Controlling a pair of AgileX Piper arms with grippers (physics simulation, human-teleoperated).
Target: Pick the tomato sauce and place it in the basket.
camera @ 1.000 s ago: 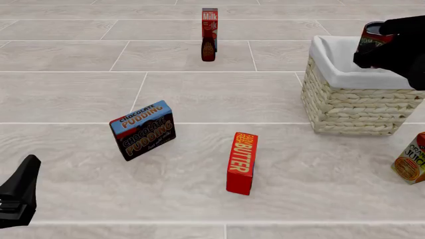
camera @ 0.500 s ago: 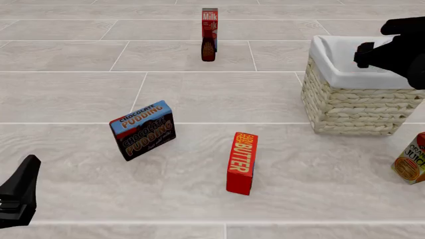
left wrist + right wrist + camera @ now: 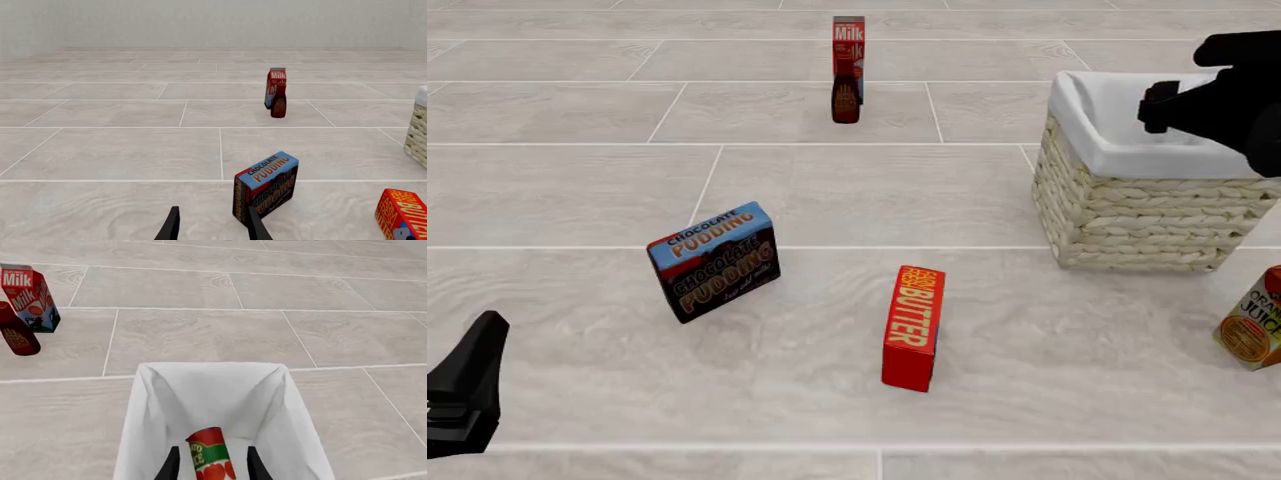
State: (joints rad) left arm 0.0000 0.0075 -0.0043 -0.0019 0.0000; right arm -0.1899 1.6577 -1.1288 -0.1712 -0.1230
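Observation:
The tomato sauce [image 3: 208,454], a small red can with a green-and-white band, lies tilted inside the basket [image 3: 1134,215] on its white cloth lining [image 3: 160,405]. It shows only in the right wrist view; the rim hides it in the front view. My right gripper [image 3: 1158,108] hovers above the basket's opening. Its fingers [image 3: 172,464] stand apart on either side of the can without touching it, so it is open. My left gripper [image 3: 474,380] rests low at the near left, open [image 3: 213,227] and holding nothing.
A chocolate pudding box [image 3: 713,260] and a red butter box [image 3: 913,326] stand in the middle. A milk carton [image 3: 849,40] with a dark bottle [image 3: 846,97] in front of it is at the back. An orange juice carton [image 3: 1254,322] sits at the right edge.
A second ago my right gripper held the can above the basket rim. The can has since left the fingers and dropped into the basket. The left arm has not moved.

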